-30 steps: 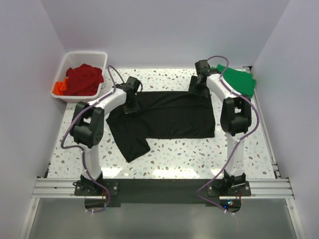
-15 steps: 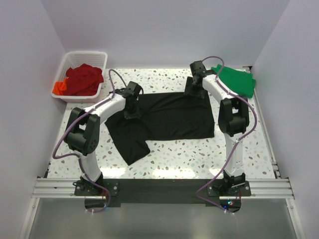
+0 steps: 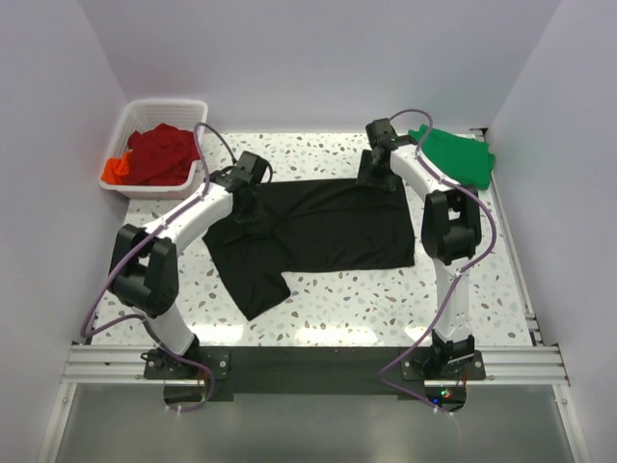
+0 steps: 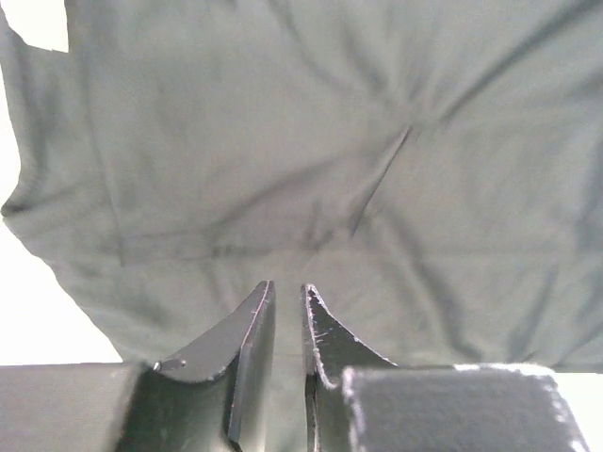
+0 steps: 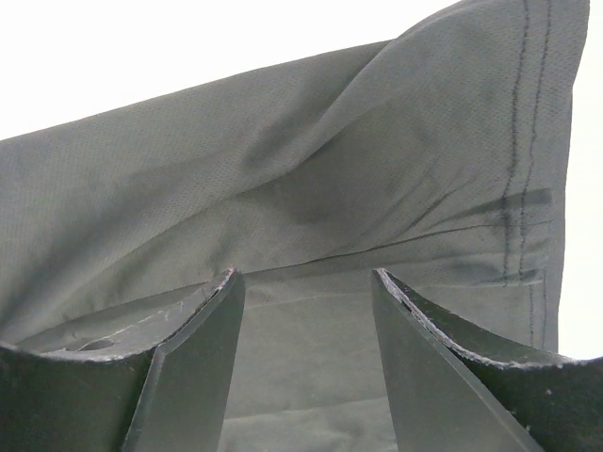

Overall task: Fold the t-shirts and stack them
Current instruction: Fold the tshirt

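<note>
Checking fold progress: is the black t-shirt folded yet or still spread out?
Mostly spread. The black t-shirt lies flat across the table, one sleeve sticking out toward the near left; it is not folded into a compact shape.

Four t-shirts are in sight, one of each colour. One black t-shirt (image 3: 328, 224) lies spread on the table (image 3: 386, 299). One green t-shirt (image 3: 461, 157) sits at the table's far right corner. One dark red t-shirt (image 3: 162, 154) and one orange t-shirt (image 3: 116, 171) are bunched inside one white slatted basket (image 3: 135, 187) at the table's far left corner. Two robot arms stand at the table's near edge: one left arm (image 3: 188, 220) and one right arm (image 3: 445, 222), each with two fingers.
</note>
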Robot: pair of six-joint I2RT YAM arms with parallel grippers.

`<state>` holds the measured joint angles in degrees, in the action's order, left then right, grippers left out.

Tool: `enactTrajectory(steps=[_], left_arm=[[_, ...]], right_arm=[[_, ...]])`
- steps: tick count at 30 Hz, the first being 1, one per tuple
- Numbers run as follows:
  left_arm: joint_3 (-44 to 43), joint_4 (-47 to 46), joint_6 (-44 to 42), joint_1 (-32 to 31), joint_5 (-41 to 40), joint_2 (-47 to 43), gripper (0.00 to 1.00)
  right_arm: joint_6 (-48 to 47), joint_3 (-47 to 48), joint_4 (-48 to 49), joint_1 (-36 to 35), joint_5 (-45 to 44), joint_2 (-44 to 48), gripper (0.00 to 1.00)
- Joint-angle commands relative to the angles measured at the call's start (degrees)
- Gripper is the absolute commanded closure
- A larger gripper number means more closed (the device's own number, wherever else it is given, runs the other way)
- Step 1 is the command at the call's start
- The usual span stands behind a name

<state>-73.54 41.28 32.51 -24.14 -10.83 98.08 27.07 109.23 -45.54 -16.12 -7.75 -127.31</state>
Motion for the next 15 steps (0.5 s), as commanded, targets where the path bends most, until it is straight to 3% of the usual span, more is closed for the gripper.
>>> enactTrajectory(steps=[1, 6, 15], left_arm=[[-6.8, -2.9, 3.3, 1.9, -5.5, 1.2, 0.79], [-17.2, 0.9, 4.2, 5.6, -3.9, 12.2, 0.79], [-26.1, -1.4, 2.3, 12.0, 0.9, 23.1, 0.79]], right_arm=[[0.8, 1.2, -0.6, -0.3, -1.2, 2.4, 0.40], [0.8, 2.1, -1.0, -0.3, -0.8, 2.1, 0.40], [-0.1, 4.8, -2.3, -0.1, -1.8, -1.1, 0.37]])
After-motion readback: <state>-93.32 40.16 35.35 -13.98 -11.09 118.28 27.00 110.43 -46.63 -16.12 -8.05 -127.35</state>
